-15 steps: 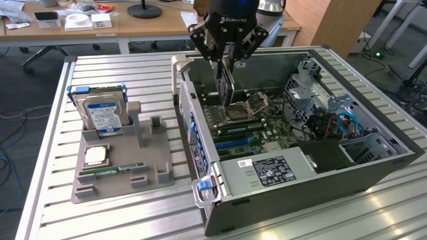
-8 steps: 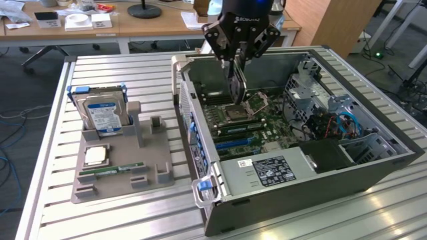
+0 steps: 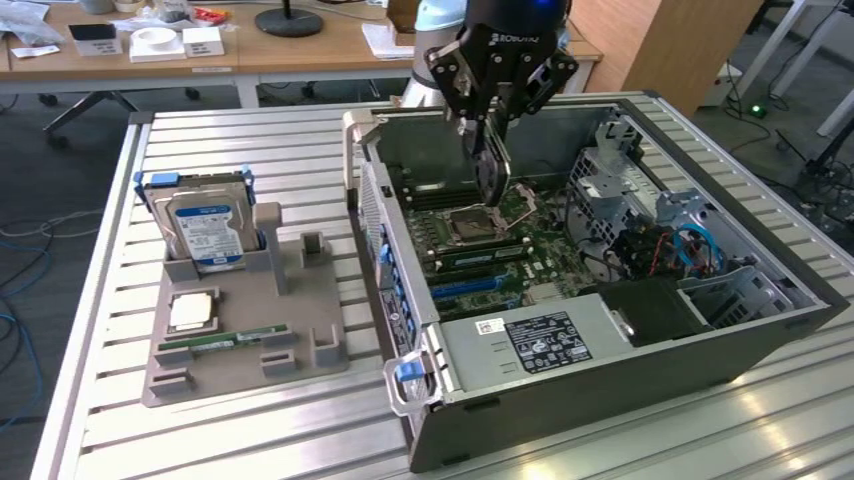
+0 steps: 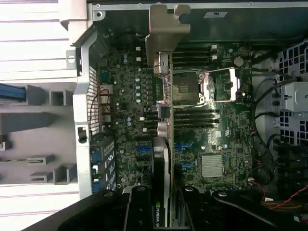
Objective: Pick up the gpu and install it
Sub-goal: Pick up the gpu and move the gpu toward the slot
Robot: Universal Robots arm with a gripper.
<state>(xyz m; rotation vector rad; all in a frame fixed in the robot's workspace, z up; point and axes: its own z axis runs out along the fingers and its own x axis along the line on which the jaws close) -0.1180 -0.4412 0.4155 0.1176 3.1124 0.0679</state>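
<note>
Gpu (image 4: 164, 115), thin dark card, silver bracket, in hand (image 3: 489, 135).

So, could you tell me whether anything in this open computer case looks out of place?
Nothing looks spilled or damaged. One oddity: the CPU socket's retention plate stands flipped open on the motherboard. The gripper holds the gpu edge-on above the board, unseated.
</note>
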